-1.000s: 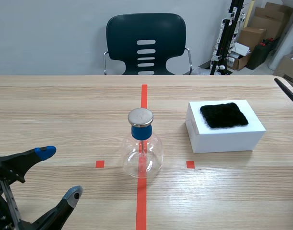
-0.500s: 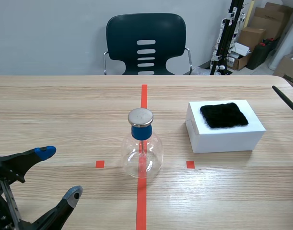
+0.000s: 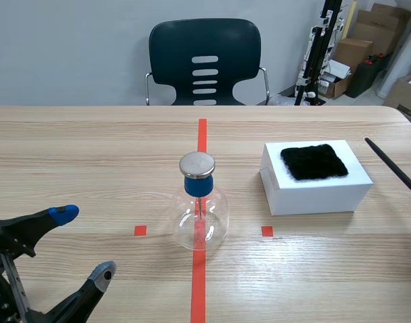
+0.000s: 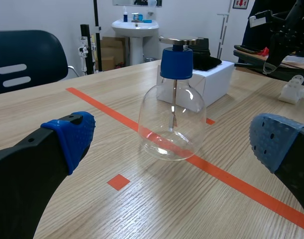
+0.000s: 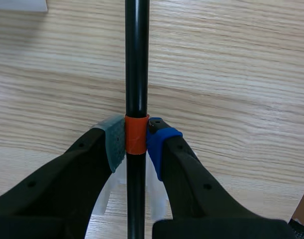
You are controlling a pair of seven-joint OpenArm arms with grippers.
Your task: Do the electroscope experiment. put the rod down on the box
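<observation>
While the left gripper (image 3: 84,242) sits low at the near left of the table (image 3: 91,155) with its two fingers spread wide and nothing between them, the right gripper (image 5: 136,142) pinches a thin black rod (image 5: 137,74) between its pads, right at an orange band (image 5: 136,135) wrapped around the shaft. From the right wrist view the rod runs straight ahead of the fingers over bare wood, and a white corner, probably of the box, shows ahead and off to one side. From the scene view only the rod's forward part shows, slanting in from the right edge with its tip just beyond the right side of the white box (image 3: 319,192) and not touching it; the right gripper itself is out of that view. A black furry cloth (image 3: 314,161) lies on top of the box. Left of the box, standing on the red tape line at the middle of the table, is a clear glass flask (image 3: 200,219) with a blue stopper (image 3: 198,185) and a round metal cap (image 3: 197,163); a thin metal stem hangs down inside it. The flask stands ahead of the left gripper, well apart from its fingers. A dark chair (image 3: 205,60) stands behind the far edge of the table.
</observation>
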